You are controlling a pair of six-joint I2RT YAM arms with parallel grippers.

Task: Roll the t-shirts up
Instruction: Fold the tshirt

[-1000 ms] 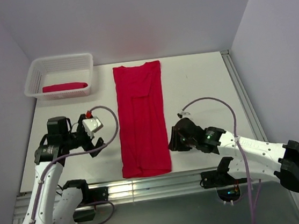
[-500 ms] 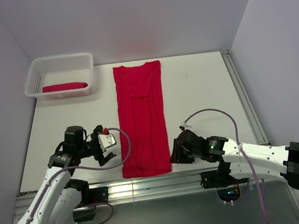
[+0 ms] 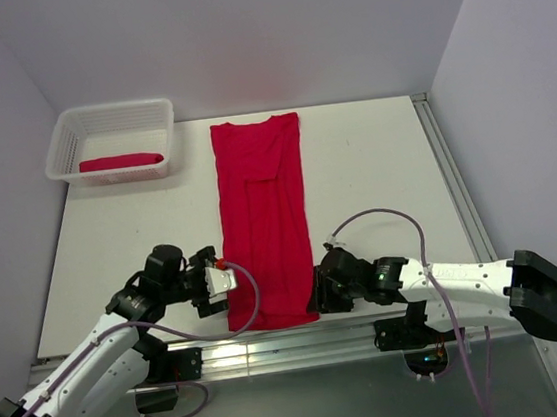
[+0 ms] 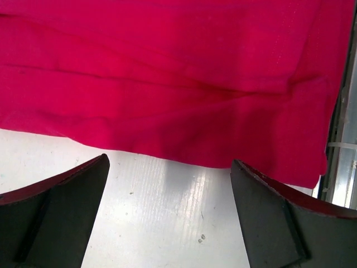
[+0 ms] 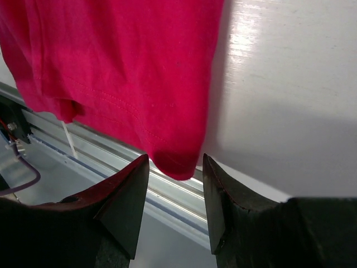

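My left gripper (image 4: 170,167) is spread wide, its dark fingers low over the table (image 3: 376,177). Nothing sits between them, and the left edge of the flat t-shirt (image 3: 263,220) lies just ahead. My right gripper (image 5: 175,162) stands partly parted, with the shirt's near right hem corner just at the gap and, as far as I can see, not pinched.

That shirt lies folded into a long strip down the middle of the table, hem towards me and collar far. The rolled t-shirt (image 3: 120,162) rests in the white basket (image 3: 111,107) at the far left corner.

I judge the cloth light, limp and several layers thick, so the layers may slide apart or only the top one may lift. I would take both near hem corners, catching every layer, and keep the roll tight.
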